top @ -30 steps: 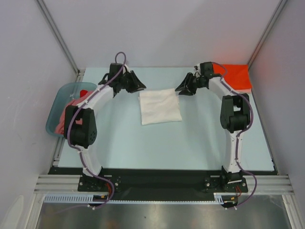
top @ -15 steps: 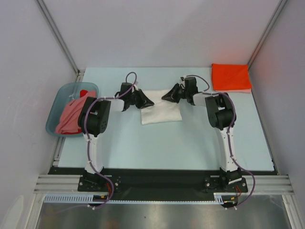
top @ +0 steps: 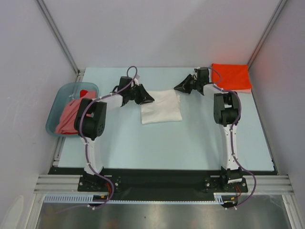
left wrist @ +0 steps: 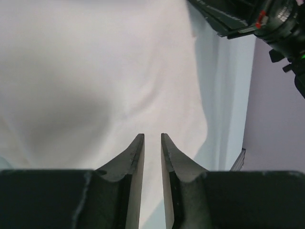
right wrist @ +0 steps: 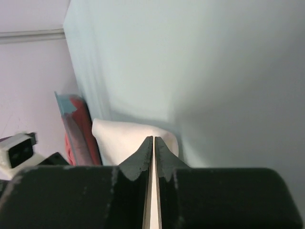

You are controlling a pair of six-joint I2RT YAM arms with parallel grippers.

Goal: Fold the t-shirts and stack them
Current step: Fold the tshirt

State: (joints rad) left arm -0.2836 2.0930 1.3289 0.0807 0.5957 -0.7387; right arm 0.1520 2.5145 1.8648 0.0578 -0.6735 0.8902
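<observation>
- Looking down from above, the white t-shirt (top: 160, 107) lies folded into a neat rectangle at the middle of the table (top: 190, 143); flat, square to the near edge
- Left gripper (top: 148, 99) sits at the shirt's 10 o'clock corner, fingertips in over the cloth; arm bent in from 9 o'clock
- On the left wrist view its fingers (left wrist: 135, 153) stand a narrow slot apart, white cloth filling the view beyond them; whether any cloth is nipped between them I cannot tell
- Right gripper (top: 177, 88) hangs just off the shirt's 1 o'clock corner; nose pointing towards 9 o'clock
- From the right wrist its fingers (right wrist: 142, 160) are pressed together with only a hairline between; white cloth shows just past the tips, no grip on it visible
- Orange-red t-shirt (top: 232, 76) lies folded at 1 o'clock on the table, well apart from the white one
- Blue-grey basin (top: 54, 110) at 9 o'clock holds a crumpled salmon-pink t-shirt (top: 69, 118), with a red t-shirt (top: 85, 92) peeking out at its far end
</observation>
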